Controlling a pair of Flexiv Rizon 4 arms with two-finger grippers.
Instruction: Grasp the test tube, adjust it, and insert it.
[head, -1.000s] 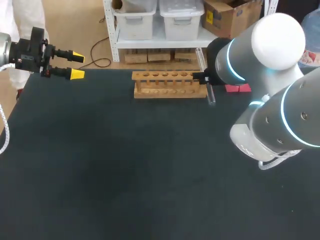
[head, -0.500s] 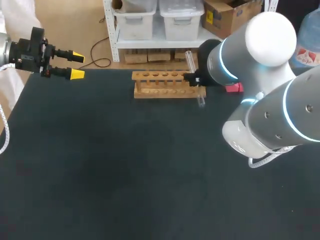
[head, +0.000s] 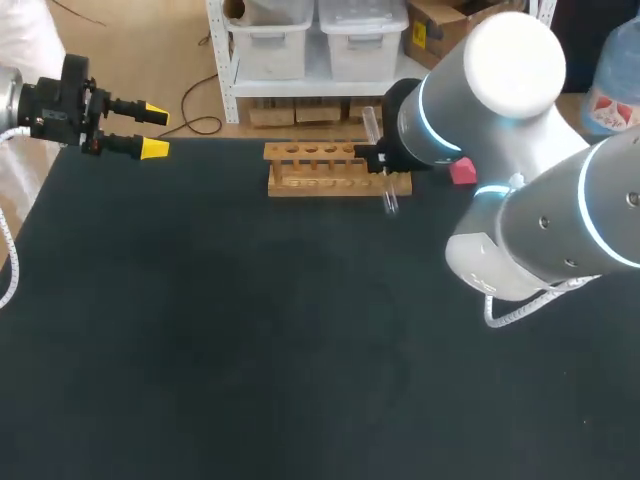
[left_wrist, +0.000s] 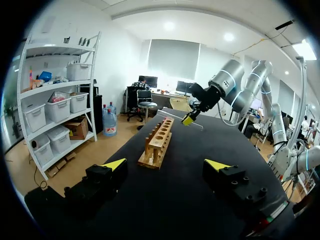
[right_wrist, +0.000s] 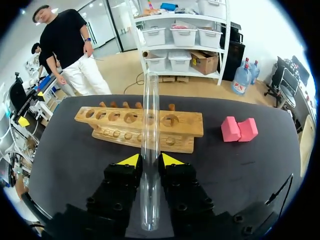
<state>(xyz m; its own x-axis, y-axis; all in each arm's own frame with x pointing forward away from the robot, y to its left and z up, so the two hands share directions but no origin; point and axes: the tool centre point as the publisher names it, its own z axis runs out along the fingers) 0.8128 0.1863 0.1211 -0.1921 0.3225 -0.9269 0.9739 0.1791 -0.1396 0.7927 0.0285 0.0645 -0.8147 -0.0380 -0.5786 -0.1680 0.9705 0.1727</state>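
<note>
A clear glass test tube (right_wrist: 149, 140) is clamped between my right gripper's (right_wrist: 149, 160) yellow tips, its length running out ahead over the wooden rack (right_wrist: 137, 126). From above, the tube (head: 389, 200) stands slightly tilted at the right end of the rack (head: 320, 170), where my right gripper (head: 382, 160) holds it by its middle. The rack has a row of several holes, all bare. My left gripper (head: 147, 132) hangs open at the table's far left corner, holding nothing. Its own view shows it (left_wrist: 166, 165) facing the rack (left_wrist: 159, 142), with the right gripper (left_wrist: 189, 119) and tube beyond.
A pink block (head: 462, 172) lies on the dark table (head: 250, 330) just right of the rack, also seen as a pink block (right_wrist: 239, 129) beside the rack's end. My right arm's large body (head: 540, 200) stands over the table's right side.
My right arm has carried the test tube leftward, from just past the rack's right end to over its rightmost holes. The left arm has stayed put.
</note>
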